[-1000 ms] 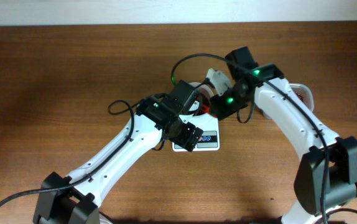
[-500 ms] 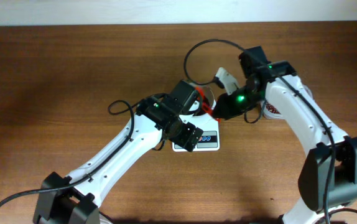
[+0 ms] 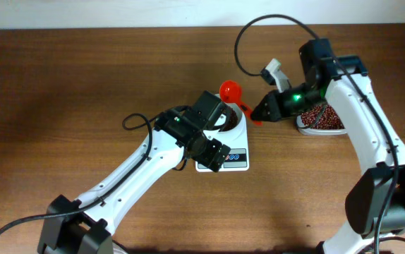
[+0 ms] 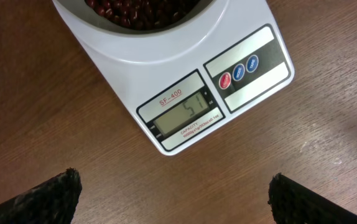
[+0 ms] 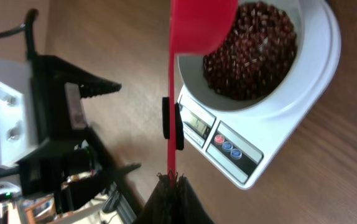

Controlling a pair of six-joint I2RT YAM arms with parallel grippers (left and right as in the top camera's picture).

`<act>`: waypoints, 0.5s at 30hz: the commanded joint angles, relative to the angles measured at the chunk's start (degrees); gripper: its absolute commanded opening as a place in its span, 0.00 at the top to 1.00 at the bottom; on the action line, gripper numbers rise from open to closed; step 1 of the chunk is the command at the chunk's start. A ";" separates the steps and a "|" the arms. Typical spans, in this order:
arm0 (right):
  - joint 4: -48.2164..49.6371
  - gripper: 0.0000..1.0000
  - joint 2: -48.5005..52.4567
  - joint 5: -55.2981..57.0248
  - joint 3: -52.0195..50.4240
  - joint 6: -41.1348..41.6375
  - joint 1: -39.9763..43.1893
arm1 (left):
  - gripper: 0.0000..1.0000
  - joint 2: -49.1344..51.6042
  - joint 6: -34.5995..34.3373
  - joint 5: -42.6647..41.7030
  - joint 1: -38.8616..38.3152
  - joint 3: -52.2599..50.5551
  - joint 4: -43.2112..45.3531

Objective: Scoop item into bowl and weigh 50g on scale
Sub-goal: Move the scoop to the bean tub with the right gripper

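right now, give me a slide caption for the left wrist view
Open left gripper hovers over the scale, whose display reads 51 with red beans loaded on it.

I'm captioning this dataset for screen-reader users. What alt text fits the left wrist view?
A small white rectangular digital kitchen scale on a brown wooden table, its grey display apparently reading 51, carries a round white bowl of small dark reddish-brown beans. The left gripper's black fingertips sit wide apart in the bottom corners, holding nothing.
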State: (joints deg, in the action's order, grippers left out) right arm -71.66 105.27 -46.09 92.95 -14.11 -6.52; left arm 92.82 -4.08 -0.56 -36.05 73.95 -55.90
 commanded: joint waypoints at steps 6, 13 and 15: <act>-4.96 0.96 0.09 -1.07 6.01 -1.73 16.33 | 0.01 0.24 0.52 0.37 -0.22 -0.11 0.15; -6.19 0.96 0.11 20.39 5.11 7.06 25.35 | 0.01 0.24 0.52 0.37 -0.22 -0.11 0.15; -6.38 0.96 0.11 30.34 4.37 11.85 25.20 | 0.01 0.24 0.52 0.37 -0.22 -0.11 0.15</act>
State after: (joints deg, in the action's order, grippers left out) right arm -77.82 105.27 -31.20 97.86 -9.43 18.76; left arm 92.82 -4.08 -0.56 -36.05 73.95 -55.88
